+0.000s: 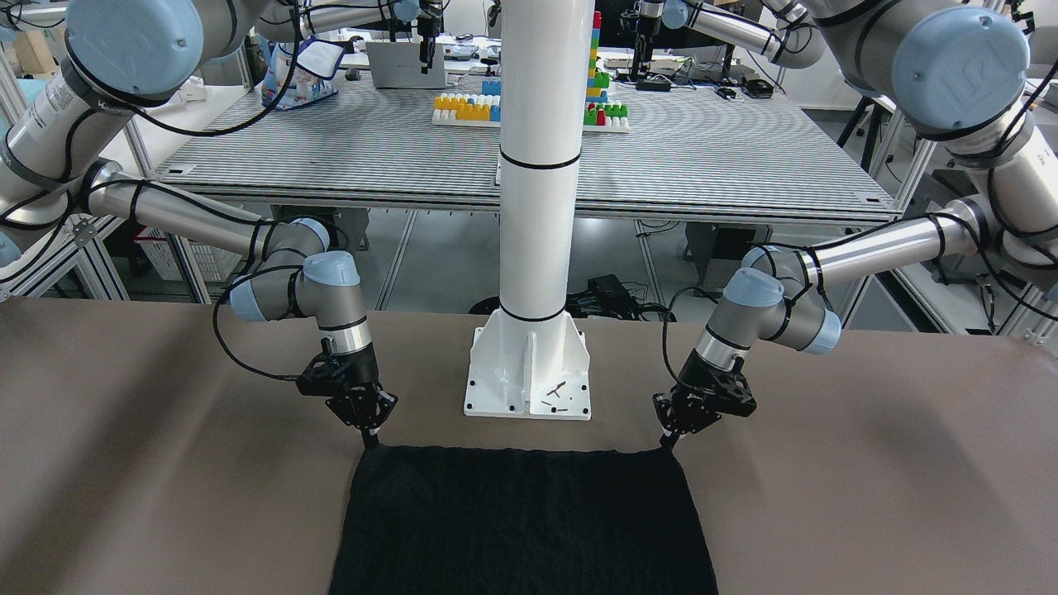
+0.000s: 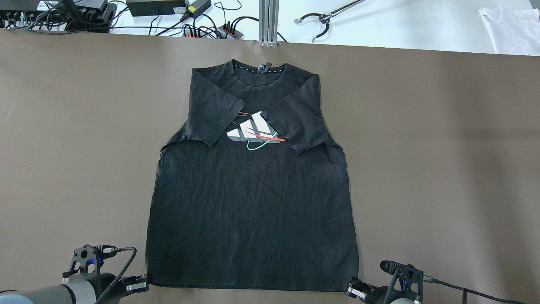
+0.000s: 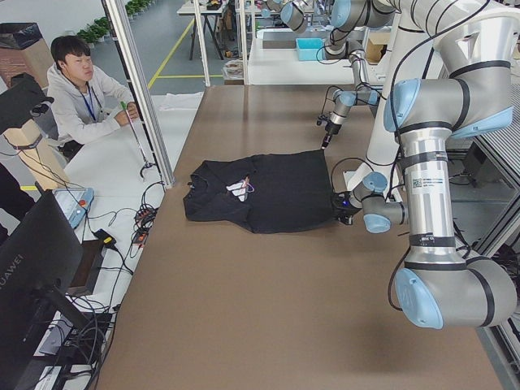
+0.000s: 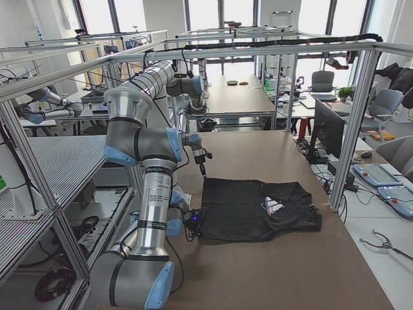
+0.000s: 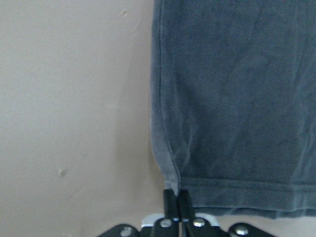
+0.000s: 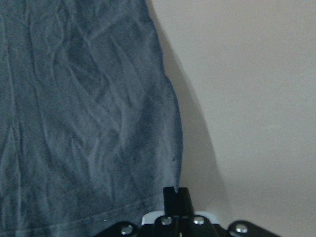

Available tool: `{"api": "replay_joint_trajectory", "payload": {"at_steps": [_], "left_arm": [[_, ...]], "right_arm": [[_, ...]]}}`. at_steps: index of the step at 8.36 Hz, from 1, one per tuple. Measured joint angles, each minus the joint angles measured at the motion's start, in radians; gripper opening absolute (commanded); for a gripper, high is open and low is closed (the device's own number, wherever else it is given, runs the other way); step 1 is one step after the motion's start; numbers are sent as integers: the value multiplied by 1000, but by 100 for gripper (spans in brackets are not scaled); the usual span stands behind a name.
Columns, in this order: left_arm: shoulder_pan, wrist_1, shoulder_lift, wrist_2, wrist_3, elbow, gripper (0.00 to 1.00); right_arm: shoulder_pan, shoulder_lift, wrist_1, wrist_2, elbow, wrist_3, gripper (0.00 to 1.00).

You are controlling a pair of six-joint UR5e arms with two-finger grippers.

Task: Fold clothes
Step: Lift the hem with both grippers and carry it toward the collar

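Observation:
The clothes are one black T-shirt lying flat on the brown table, collar far from me. Both sleeves are folded in over a white, red and teal chest logo. My left gripper is at the near left hem corner. In the left wrist view its fingers are shut on that corner of the shirt. My right gripper is at the near right hem corner, and in the right wrist view it is shut on the shirt's edge. The hem runs straight between both grippers.
The white pole's base plate stands just behind the hem on my side. Past the table's far edge lie cables, a grabber tool and a white cloth. A person sits at that far side.

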Motion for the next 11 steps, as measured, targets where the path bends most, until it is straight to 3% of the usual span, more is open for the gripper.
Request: {"api": "replay_joint_trajectory", "payload": {"at_steps": [2,4,8,11], "left_arm": [[-96,129,-37,-113,51,-83,0],[-252,306,-158,-270,128,-119,0],[-576,653,-425,-614,327,-126,0],[-661,759,-479,-722,433,-137,0]], "right_arm": [[23,42,-153,21,119,-35,0],[119,110,-319,105,221,-124,0],[428,160,-374,413,248,-348,0],[519,174,-376,583,256,-445,0]]}}
